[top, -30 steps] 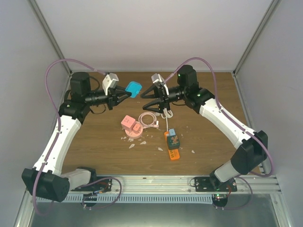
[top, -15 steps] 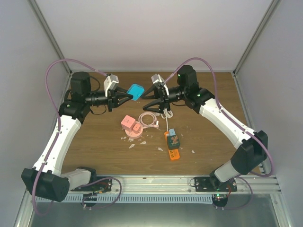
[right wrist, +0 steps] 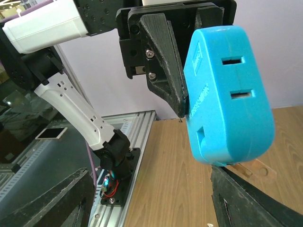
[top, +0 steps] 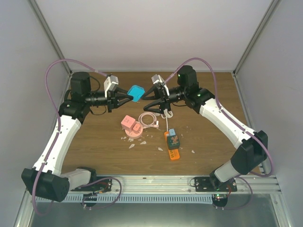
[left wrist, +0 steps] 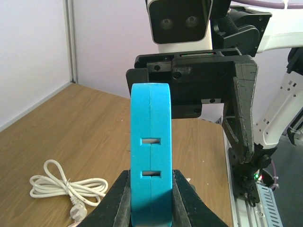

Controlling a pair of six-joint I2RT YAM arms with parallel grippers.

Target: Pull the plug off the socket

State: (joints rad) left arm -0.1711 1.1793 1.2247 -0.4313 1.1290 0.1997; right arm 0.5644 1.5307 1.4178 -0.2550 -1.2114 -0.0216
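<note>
My left hand [top: 127, 96] is clamped on the one blue socket block [top: 137, 90], raised over the far middle of the table [top: 94, 142]. Its long axis points at my right hand [top: 146, 101], which is spread wide just beside it. Two slots show, and I see no plug in them. One orange power strip [top: 173, 145] lies toward the near edge.

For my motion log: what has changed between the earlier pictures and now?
The left gripper, shut on the blue socket, moved it a little right, toward the open right gripper. The right arm, pink adapter, orange power strip and coiled cable stayed put.
</note>
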